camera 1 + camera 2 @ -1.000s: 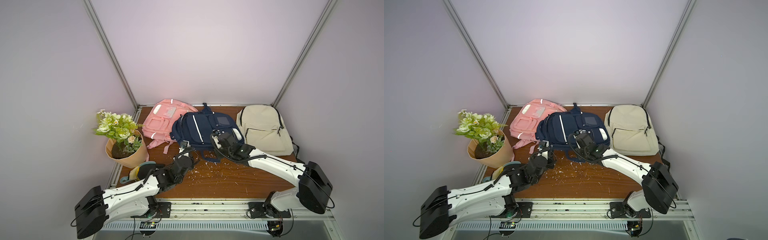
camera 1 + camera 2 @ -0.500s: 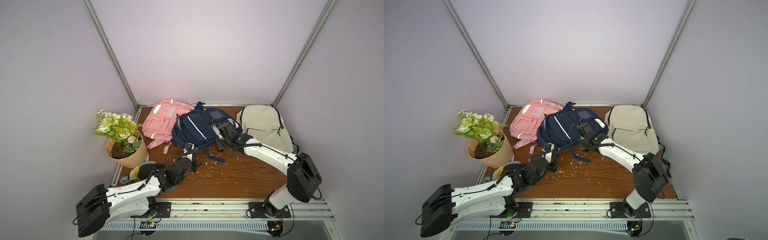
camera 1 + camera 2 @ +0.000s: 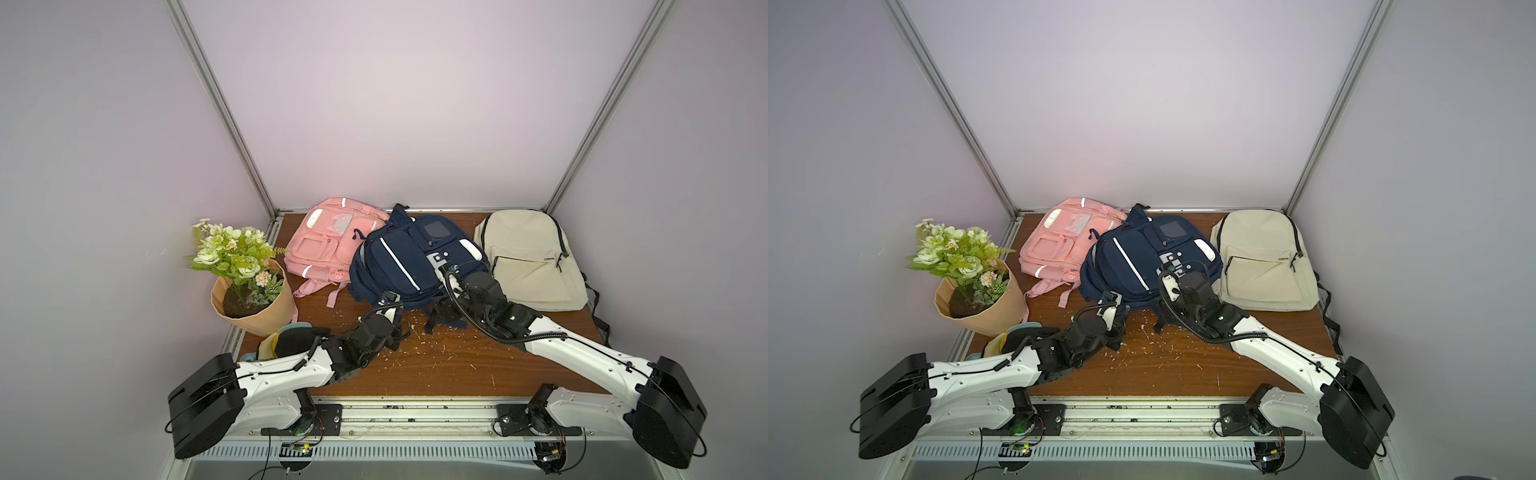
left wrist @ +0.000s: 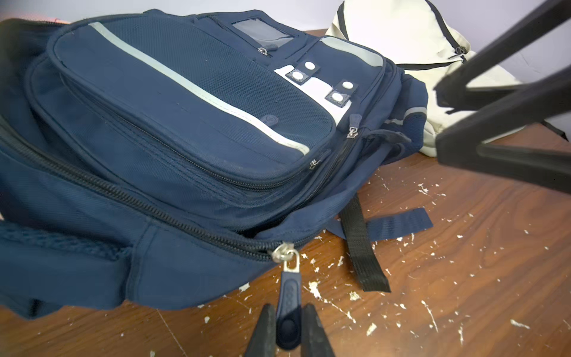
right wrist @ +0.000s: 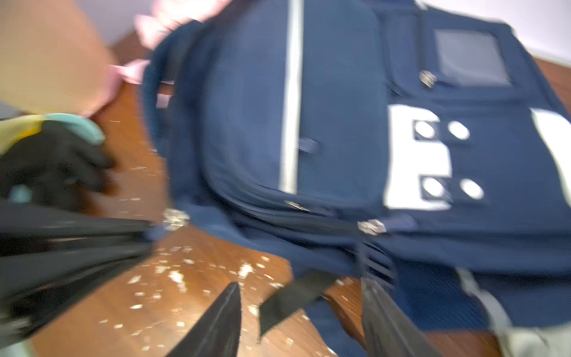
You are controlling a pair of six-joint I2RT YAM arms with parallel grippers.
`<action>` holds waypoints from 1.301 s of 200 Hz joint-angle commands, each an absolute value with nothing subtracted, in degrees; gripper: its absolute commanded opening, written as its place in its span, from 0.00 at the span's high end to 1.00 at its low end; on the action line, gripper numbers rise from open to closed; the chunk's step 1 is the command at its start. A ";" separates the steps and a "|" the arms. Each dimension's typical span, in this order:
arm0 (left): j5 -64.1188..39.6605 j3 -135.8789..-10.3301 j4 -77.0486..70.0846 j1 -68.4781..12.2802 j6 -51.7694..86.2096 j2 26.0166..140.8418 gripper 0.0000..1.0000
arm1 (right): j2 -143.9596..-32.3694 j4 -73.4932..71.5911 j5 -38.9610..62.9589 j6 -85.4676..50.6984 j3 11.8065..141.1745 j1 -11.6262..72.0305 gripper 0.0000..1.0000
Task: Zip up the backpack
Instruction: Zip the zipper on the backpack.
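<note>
A: From the left, what do we have?

B: We see a paper-wrapped flower pot (image 3: 257, 309) at the left edge of the surface (image 3: 436, 374), then a pink backpack (image 3: 328, 245) lying flat towards the far side. Neither is part of our job.

A: And our left end effector (image 4: 288, 309)?

B: It reaches in low at the near left corner of the navy backpack (image 3: 399, 262). In the left wrist view its fingers (image 4: 264, 330) are clamped together on the end of the rubber zipper pull (image 4: 289, 293). We judge that gripping the tab's end keeps it in line with the track, so the slider (image 4: 282, 249) can be drawn along.

A: Where does the task's bag sit?

B: It lies face up in the middle of the surface. Its far left corner laps over the pink one, and the beige backpack (image 3: 532, 257) is just beside it on the right. The teeth leading up to the slider look meshed, but past it the seam seems to gape, so we judge the zip unfinished.

A: And to the right?

B: Our right end effector (image 5: 299, 286) hovers at the bag's near edge, jaws well apart and holding nothing. In the blurred right wrist view a black strap (image 5: 290, 299) lies between them. We guess it is there to brace the fabric against the left arm's pull. The beige backpack lies flat at the far right.
</note>
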State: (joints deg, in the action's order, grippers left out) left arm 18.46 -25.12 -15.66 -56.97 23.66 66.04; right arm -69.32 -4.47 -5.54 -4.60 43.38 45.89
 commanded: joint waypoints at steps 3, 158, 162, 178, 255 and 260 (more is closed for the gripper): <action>17.27 -25.65 -16.76 -57.30 22.31 64.05 1.00 | -72.50 -10.84 -2.25 -1.30 43.97 47.68 0.32; 12.59 -22.23 -17.26 -52.59 24.39 56.90 1.00 | -84.54 -17.69 -3.61 4.92 42.67 51.23 0.61; 12.59 -22.24 -17.11 -52.26 24.26 56.66 1.00 | -84.56 -17.67 -3.90 5.00 42.54 51.44 0.64; 12.47 -22.41 -16.56 -51.27 23.83 55.78 1.00 | -84.34 -17.49 -5.31 5.10 41.89 52.02 0.76; 20.35 -25.22 -10.13 -49.51 21.18 55.38 1.00 | -81.03 -15.04 -13.79 2.61 39.12 53.09 1.00; 20.58 -25.13 -9.90 -49.47 21.18 55.22 1.00 | -80.61 -15.03 -14.50 2.39 38.77 53.11 1.00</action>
